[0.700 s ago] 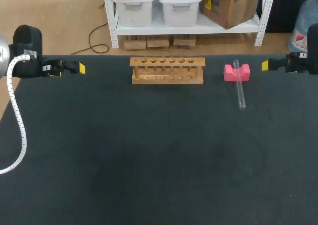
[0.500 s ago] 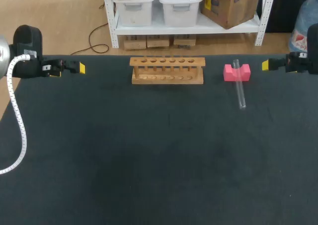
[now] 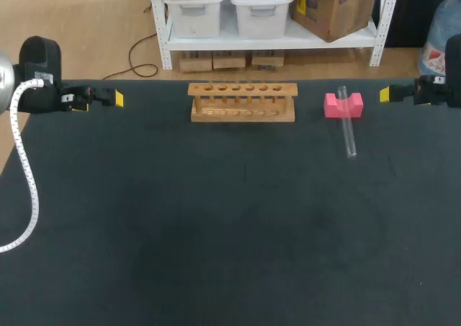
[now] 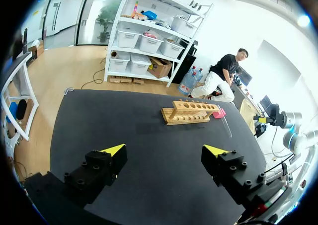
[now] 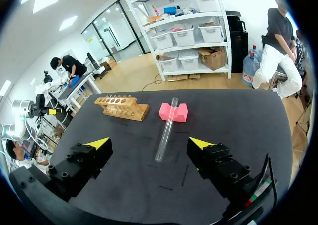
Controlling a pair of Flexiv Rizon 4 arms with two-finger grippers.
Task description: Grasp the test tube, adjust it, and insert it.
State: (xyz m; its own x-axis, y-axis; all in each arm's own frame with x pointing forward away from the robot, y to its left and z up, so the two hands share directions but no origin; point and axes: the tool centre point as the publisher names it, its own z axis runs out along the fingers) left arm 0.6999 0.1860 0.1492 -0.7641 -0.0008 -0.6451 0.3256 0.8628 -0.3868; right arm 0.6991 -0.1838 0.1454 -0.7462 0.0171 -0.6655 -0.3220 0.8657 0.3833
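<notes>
Now: test tube lies right of rack, one end on pink block. Left hand far left of rack, released; right hand far right, released.

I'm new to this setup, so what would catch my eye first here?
A bright pink block at the table's far right, a clear test tube leaning across it. Left of it stands an empty wooden rack; the left gripper and right gripper sit open at the far corners.

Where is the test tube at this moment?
In the head view, the test tube lies on the right side, to the right of the wooden rack, with its far end propped on the pink block.
</notes>
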